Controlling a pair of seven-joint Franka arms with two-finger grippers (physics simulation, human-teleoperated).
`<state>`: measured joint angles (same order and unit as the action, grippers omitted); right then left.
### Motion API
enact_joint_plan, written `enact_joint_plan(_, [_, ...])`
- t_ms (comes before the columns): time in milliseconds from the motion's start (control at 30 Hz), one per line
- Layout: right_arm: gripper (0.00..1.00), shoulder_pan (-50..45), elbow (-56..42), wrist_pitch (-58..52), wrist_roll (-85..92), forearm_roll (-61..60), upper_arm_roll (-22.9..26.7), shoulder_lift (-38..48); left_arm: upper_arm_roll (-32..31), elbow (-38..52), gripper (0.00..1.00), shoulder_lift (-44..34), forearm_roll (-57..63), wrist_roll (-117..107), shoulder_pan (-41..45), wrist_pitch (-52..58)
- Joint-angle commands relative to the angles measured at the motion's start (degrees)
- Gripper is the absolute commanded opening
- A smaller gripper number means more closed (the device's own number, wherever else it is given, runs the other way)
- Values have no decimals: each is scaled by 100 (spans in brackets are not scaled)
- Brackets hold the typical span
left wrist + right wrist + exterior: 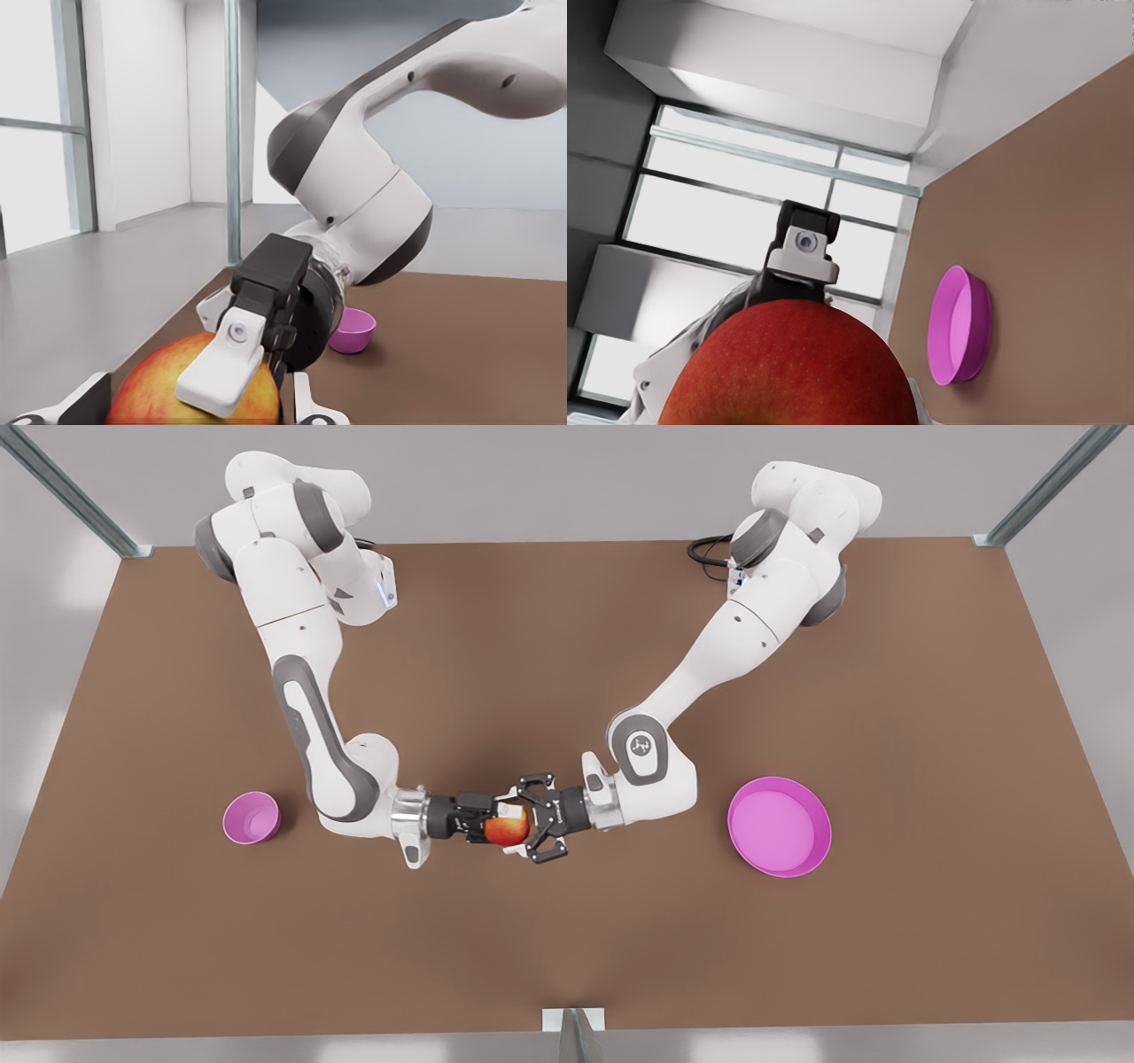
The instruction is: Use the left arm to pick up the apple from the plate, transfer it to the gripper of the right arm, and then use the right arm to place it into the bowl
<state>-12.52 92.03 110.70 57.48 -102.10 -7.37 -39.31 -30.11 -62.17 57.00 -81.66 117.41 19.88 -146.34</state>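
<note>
Done: I see apple (507,832) off plate (819,850), mid-frame.
R gripper (500,819): clamped on apple.
L gripper (532,821): fingers wide, flanking it.
To do: R carries apple to bowl (252,817), lower left.

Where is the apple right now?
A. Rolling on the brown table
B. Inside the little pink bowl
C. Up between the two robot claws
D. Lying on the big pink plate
C. The apple sits between the right claw and the left claw in the middle of the table, away from the plate and the bowl.
</note>
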Motion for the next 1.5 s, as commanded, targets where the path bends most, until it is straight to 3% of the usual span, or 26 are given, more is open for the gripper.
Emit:
enact_joint_plan(0, [49,57,26,-13,211,120,16,20,6,3,100,-13,1,-16,-2,18])
enact_joint_plan(167, [50,830,219,-409,263,1411,-2,64,14,-5,100,-39,10,-77,7,18])
enact_joint_plan(233, [50,1129,421,-488,430,1965,-2,187,102,-444,100,-346,588,-1341,-414,254])
enact_joint_plan(267, [50,1269,421,-488,430,2369,-2,213,111,-646,100,-531,1805,-3128,-861,1129])
enact_joint_plan(300, [50,1428,439,-497,430,2799,-2,257,85,-638,100,-926,4273,-5712,-1512,2519])
enact_joint_plan(367, [50,1762,448,-681,439,3643,-2,266,102,-603,100,-1620,6588,-7071,-2268,4654])
enact_joint_plan(400, [50,1920,439,-673,457,4135,-2,283,102,-577,100,-1911,7637,-9016,-2847,5745])
enact_joint_plan(433, [50,2008,421,-673,474,4364,-2,283,-3,-577,100,-2156,7665,-9954,-3279,6456])
enact_joint_plan(500, [50,2237,404,-638,448,5146,60,336,190,-577,100,-2930,8789,-10552,-3324,6767])
enact_joint_plan(533, [50,2254,369,-629,448,5445,86,354,181,-577,100,-3018,8851,-11070,-3342,6785])
enact_joint_plan(567, [50,2351,264,-611,404,5972,86,380,958,-638,100,-3500,8799,-11398,-3098,6663])
enact_joint_plan(600, [50,2482,158,-611,369,6456,95,389,2620,-1234,100,-4212,8239,-11407,-1956,6426])
enact_joint_plan(667, [50,2650,-70,-611,360,7115,95,363,3169,-2193,100,-5093,8175,-11424,-1523,5994])
enact_joint_plan(733, [51,2861,-158,-602,430,7731,113,327,3170,-1702,100,-4786,8219,-11424,-1584,6109])
enact_joint_plan(1067, [51,3309,-247,-391,518,9981,86,406,3143,-1684,100,-4619,8482,-11416,-1496,6038])
enact_joint_plan(1367, [53,3379,-18,4,940,10447,104,231,3143,-1693,100,-4610,8465,-11407,-1478,6047])
enact_joint_plan(1433, [62,3379,-27,4,932,10438,104,187,3143,-1693,100,-4610,8465,-11416,-1478,6047])
enact_joint_plan(1467, [71,3379,-27,4,931,10438,104,187,3143,-1702,100,-4610,8465,-11416,-1478,6047])
